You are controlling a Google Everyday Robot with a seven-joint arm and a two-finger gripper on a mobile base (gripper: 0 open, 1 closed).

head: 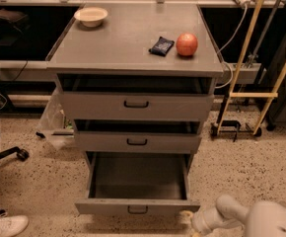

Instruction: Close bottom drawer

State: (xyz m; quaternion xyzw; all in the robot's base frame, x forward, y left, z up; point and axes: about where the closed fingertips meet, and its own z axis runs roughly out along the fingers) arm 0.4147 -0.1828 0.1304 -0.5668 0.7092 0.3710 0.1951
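bottom drawer [137, 209] out, lowest | jaws at its front-right corner | bowl [90, 16], packet [161, 46], apple [187, 44] on cabinet [123, 46]

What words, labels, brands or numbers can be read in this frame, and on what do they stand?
No text can be read.
Dark packet on the cabinet top: any print is too blurred to read.
Bottom drawer, open: plain front, no label.
Gripper, by that drawer's front right corner: no marking visible.

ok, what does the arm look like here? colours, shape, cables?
Arm: smooth off-white rounded shells, a bulbous link narrowing to a slimmer jointed segment. No cables show; one small dark spot on the big shell. Gripper: pale, yellowish-tinged tip, low in view beside the right front corner of the bottom drawer.
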